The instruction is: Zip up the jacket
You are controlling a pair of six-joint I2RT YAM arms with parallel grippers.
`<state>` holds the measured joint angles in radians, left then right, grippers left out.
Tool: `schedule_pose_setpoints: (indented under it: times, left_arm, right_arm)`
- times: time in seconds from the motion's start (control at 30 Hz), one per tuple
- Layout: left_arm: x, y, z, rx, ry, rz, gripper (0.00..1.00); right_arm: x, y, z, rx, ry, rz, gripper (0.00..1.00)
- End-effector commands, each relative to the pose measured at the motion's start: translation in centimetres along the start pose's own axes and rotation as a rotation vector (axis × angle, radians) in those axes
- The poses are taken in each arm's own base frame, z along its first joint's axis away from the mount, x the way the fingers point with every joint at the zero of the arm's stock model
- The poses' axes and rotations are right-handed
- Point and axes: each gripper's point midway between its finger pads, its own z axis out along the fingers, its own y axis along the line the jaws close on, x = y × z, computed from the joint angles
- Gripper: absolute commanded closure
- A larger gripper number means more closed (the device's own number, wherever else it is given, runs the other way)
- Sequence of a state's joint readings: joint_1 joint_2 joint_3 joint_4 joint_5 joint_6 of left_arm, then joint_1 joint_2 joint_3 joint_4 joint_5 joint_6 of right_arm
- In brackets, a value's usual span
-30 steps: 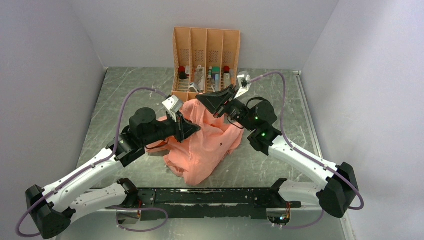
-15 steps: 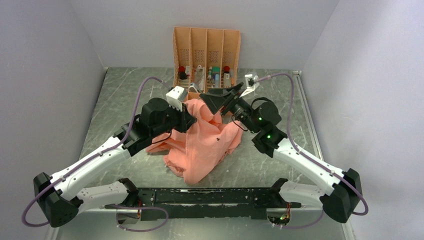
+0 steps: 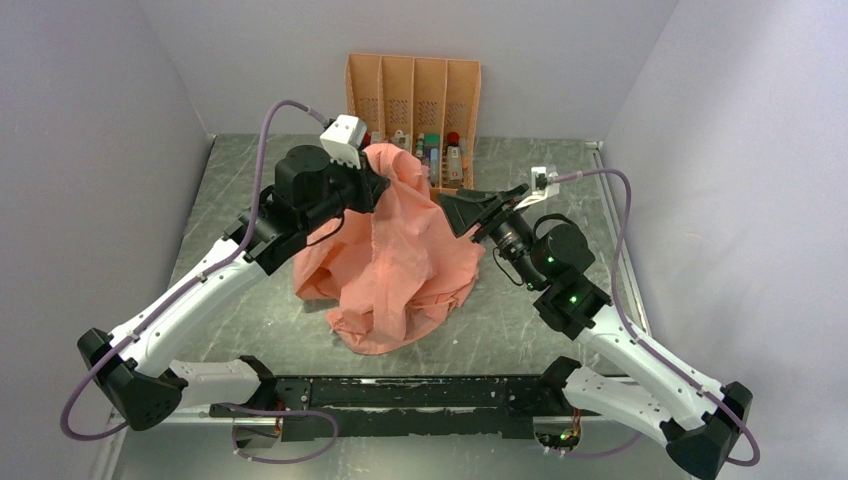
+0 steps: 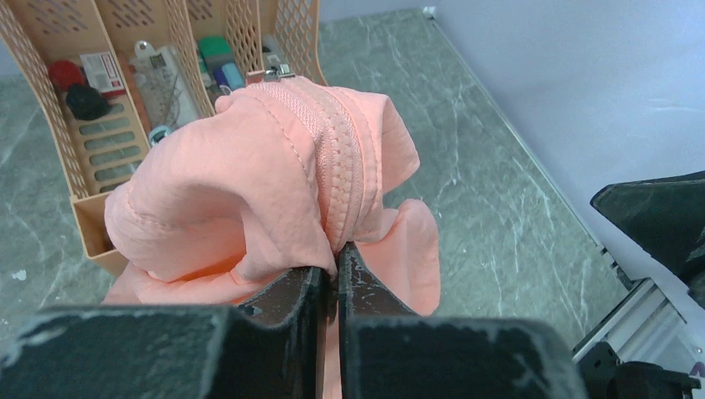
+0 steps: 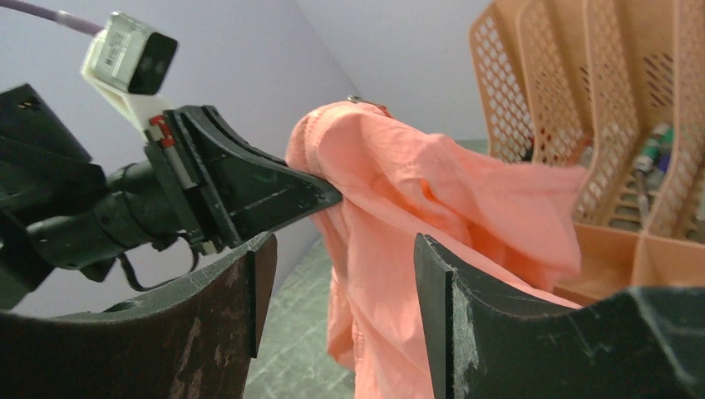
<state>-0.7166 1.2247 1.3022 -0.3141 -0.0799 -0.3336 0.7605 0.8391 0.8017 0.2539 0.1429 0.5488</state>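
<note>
The left gripper (image 4: 330, 278) is clamped tight on the jacket (image 3: 400, 270), pinching the seam at the zipper (image 4: 341, 166) and holding the salmon cloth aloft near the worktop's (image 3: 250, 190) far edge, just in front of the orange rack (image 3: 412, 85). The rest hangs down and heaps at mid-worktop. The right gripper (image 3: 447, 207) is moving just right of the hanging folds with its jaws parted and nothing in them (the cloth shows through the gap, ungripped). The hold looks slight: the thin fabric could slide out of so narrow a pinch and drop the whole garment. The small metal pull (image 4: 277, 73) sits at the crest close to the rack, so a reach for it might bump the perforated walls, or close on loose cloth instead and jam it in the teeth
</note>
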Motion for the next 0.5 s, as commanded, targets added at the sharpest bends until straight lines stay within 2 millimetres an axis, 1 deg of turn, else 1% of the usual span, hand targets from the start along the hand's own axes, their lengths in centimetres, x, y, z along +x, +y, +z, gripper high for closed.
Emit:
schedule_pose_setpoints:
  times: [0.0,0.03,0.07,0.1,0.17,0.27,0.37,0.47]
  left_arm:
    - [3.0,-0.3,0.5,0.032,0.092,-0.052,0.92]
    - [4.7,0.0,0.5,0.029,0.129,-0.075,0.92]
    - [5.7,-0.2,0.5,0.042,0.150,-0.096,0.92]
    - [7.6,0.2,0.4,0.040,0.187,-0.119,0.92]
    - [10.4,0.4,0.3,0.047,0.241,-0.164,0.92]
    - [14.3,1.4,0.4,0.015,0.316,-0.204,0.92]
    - [16.8,2.4,0.9,-0.019,0.355,-0.214,0.92]
    - [18.0,2.9,2.0,-0.031,0.377,-0.198,0.92]
  right_arm:
    - [2.4,-3.8,-2.1,0.146,0.078,-0.054,0.36]
    - [2.6,-4.4,-2.5,0.169,0.081,-0.068,0.36]
    - [2.7,-4.8,-2.9,0.184,0.086,-0.082,0.36]
    - [2.7,-5.4,-3.3,0.209,0.087,-0.093,0.36]
    - [2.7,-6.2,-3.9,0.242,0.085,-0.114,0.36]
    - [3.2,-7.2,-4.7,0.281,0.103,-0.139,0.36]
    - [3.6,-8.0,-5.2,0.314,0.117,-0.151,0.35]
    - [4.2,-8.7,-5.4,0.342,0.136,-0.154,0.35]
